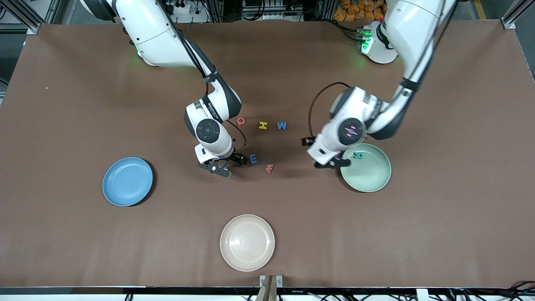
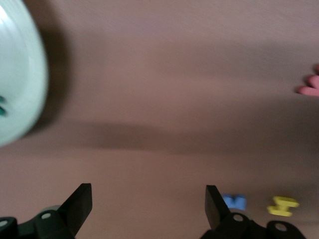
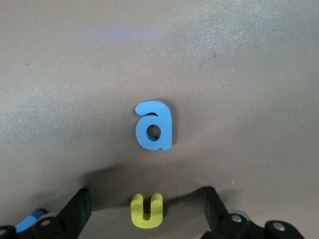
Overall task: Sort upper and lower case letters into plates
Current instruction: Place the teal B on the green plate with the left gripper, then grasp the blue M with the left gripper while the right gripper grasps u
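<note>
teal letter point(image 1: 358, 155) flat in mint plate point(image 1: 372, 177); blue plate point(image 1: 127, 182) bare; other letters point(image 1: 262, 125) flat on table

brown table under even overhead light

a matte brown sheet covers the table point(image 1: 83, 83), lightly creased, with soft shadows on it. aluminium frame posts point(image 1: 25, 16) stand at its corners, cables and a power strip point(image 1: 184, 8) lie along the edge by the bases, and orange bags point(image 1: 355, 9) are heaped there.

Light: even, bright, from overhead.
Shadows: soft, beneath both arms.
Glare: cream plate point(image 1: 247, 243) centre.
Blur: left wrist view smeared.
</note>
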